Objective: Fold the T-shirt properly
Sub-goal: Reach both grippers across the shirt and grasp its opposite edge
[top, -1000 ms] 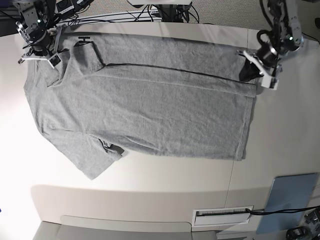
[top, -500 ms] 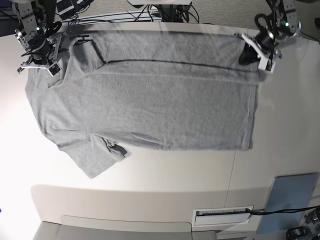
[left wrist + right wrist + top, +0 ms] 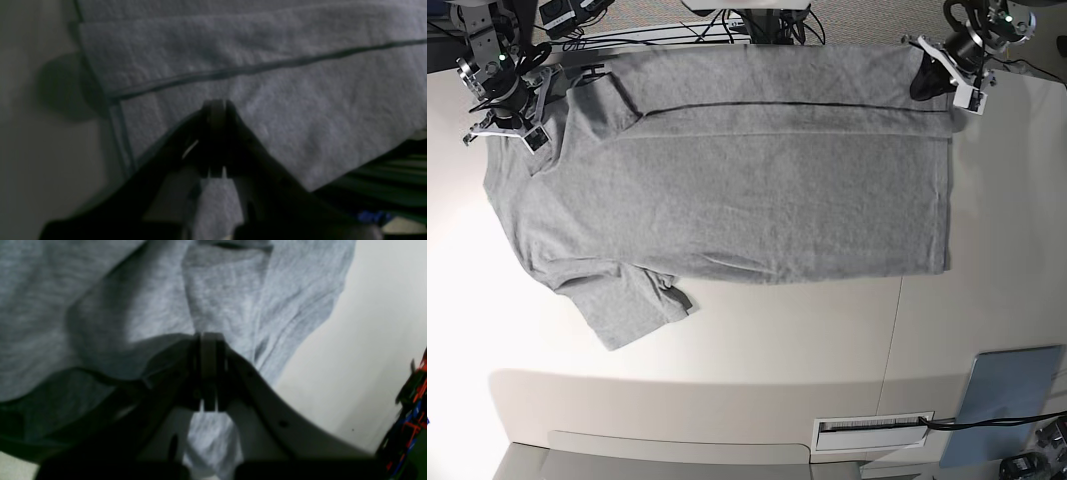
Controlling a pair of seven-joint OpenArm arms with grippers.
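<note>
T-shirt [image 3: 727, 190], spread flat on the pale table [image 3: 757, 340], plain grey side up, one long strip folded over along the far edge; now pulled further toward the far side and stretched straighter than a moment ago, lower hem also shifted away; left gripper [image 3: 947, 78] clamped on the hem corner, right gripper [image 3: 505, 118] clamped on the shoulder near the collar; probably first lengthwise fold being set, near sleeve [image 3: 627, 310] not yet folded; blue-grey pad [image 3: 1012, 400] untouched at the near corner.
</note>
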